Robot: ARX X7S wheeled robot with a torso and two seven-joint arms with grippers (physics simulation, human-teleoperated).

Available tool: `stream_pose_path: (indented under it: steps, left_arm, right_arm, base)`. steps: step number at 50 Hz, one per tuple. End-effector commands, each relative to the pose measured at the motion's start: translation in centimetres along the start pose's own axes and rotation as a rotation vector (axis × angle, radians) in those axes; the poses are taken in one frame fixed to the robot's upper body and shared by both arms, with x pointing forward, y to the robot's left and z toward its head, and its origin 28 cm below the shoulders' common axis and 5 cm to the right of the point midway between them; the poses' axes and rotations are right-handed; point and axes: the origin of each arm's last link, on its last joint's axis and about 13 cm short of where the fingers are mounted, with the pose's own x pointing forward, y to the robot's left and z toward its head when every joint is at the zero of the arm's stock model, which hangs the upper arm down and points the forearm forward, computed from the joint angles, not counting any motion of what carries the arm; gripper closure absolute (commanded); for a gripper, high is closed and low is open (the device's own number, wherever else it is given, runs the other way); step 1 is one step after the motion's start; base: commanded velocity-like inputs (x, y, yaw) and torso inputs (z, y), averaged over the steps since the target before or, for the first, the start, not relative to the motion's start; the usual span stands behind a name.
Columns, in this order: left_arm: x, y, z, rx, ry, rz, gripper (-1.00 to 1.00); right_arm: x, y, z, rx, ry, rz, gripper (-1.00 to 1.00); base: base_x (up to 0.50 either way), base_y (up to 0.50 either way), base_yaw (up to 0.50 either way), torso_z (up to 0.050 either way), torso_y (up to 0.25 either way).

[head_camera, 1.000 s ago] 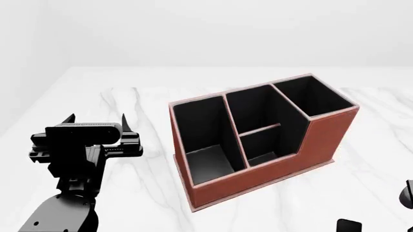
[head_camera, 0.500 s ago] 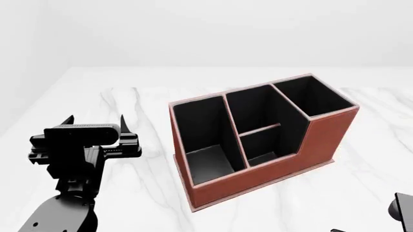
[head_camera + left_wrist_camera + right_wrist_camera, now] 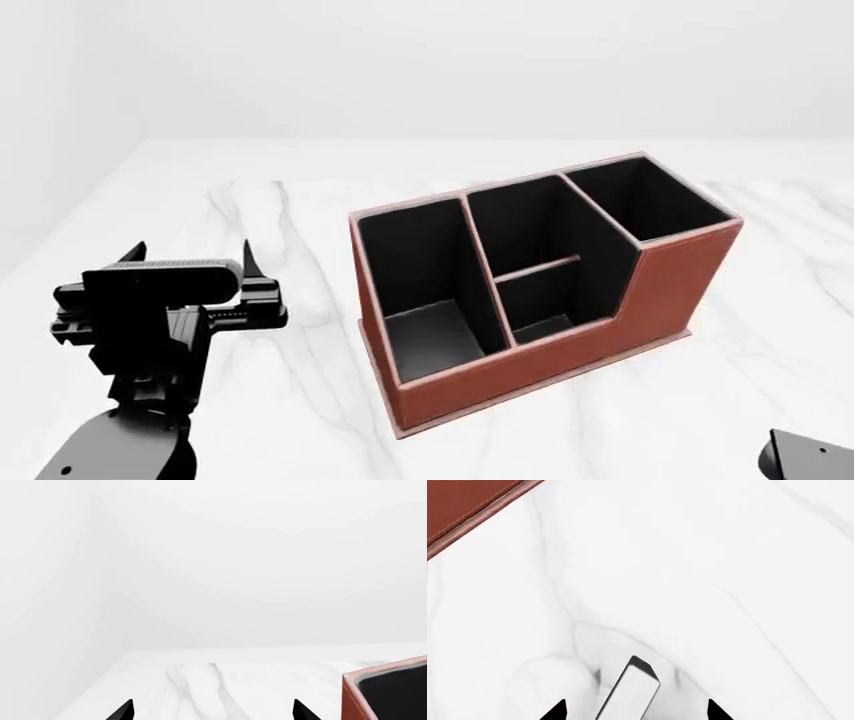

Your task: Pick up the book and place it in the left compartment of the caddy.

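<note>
The reddish-brown caddy (image 3: 534, 352) stands mid-table, its long left compartment (image 3: 420, 290) empty. Its corner shows in the left wrist view (image 3: 387, 690) and the right wrist view (image 3: 460, 510). The book (image 3: 630, 690) shows only in the right wrist view, white page edge towards the camera, black cover at its far end. My right gripper (image 3: 635, 711) is open, with the book between its spread fingertips and not touching either. In the head view only a dark part of my right arm (image 3: 801, 455) shows. My left gripper (image 3: 194, 250) is open and empty, left of the caddy; it also shows in the left wrist view (image 3: 212, 712).
The white marble table (image 3: 267, 200) ends at a far edge behind the caddy and a left edge beyond my left arm. The caddy's two small middle cells (image 3: 534, 290) and its tall end cell (image 3: 647, 205) are empty.
My right arm has slid down and left, nearly out of the head view. My left gripper has drifted slightly left and down. The caddy has not moved.
</note>
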Motion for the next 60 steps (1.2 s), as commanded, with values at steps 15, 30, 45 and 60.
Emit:
stream_pose_path:
  steps: [15, 30, 45, 60]
  left_arm:
    - [0.0, 0.1, 0.0, -0.001, 0.0, 0.003, -1.0]
    - [0.0, 0.0, -0.1, 0.0, 0.001, 0.001, -1.0]
    - [-0.1, 0.1, -0.2, 0.001, 0.002, 0.003, -1.0]
    - [-0.2, 0.1, -0.2, 0.004, 0.002, 0.003, -1.0]
  right_arm:
    - [2.3, -0.2, -1.3, 0.059, 0.107, 0.04, -1.0]
    - [3.5, 0.0, -2.1, 0.069, 0.177, 0.099, -1.0]
    - [4.3, 0.4, -2.5, 0.058, 0.182, 0.106, 1.0]
    - [4.0, 0.5, -1.4, -0.01, 0.065, 0.085, 1.0]
  base:
    - [0.0, 0.0, 0.0, 0.0, 0.0]
    - [0.0, 0.0, 0.0, 0.0, 0.0]
    - [0.0, 0.0, 0.0, 0.0, 0.0]
    - [0.0, 0.0, 0.0, 0.0, 0.0]
